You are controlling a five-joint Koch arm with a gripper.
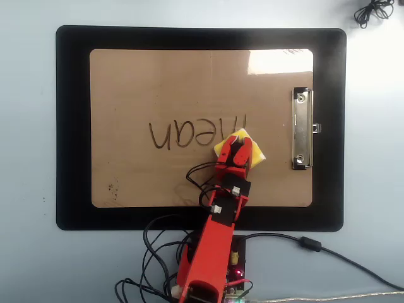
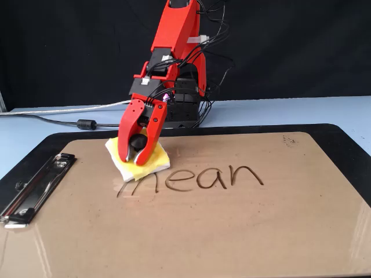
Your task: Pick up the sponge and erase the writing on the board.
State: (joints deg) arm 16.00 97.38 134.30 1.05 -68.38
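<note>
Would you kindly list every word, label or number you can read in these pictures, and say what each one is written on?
"mean": dark handwritten letters on the tan-brown rectangular clipboard; upside down in the overhead view. The small yellow square sponge, held by the red gripper, covers part of the "m".
No other text is legible; nothing can be read on the silver metal clip or the circuit board at the arm's base.

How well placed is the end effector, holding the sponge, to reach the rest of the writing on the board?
Probably well placed. The end effector grips the sponge by its knob at the "m" end of the writing, and nothing stands on the board along the other letters.
</note>
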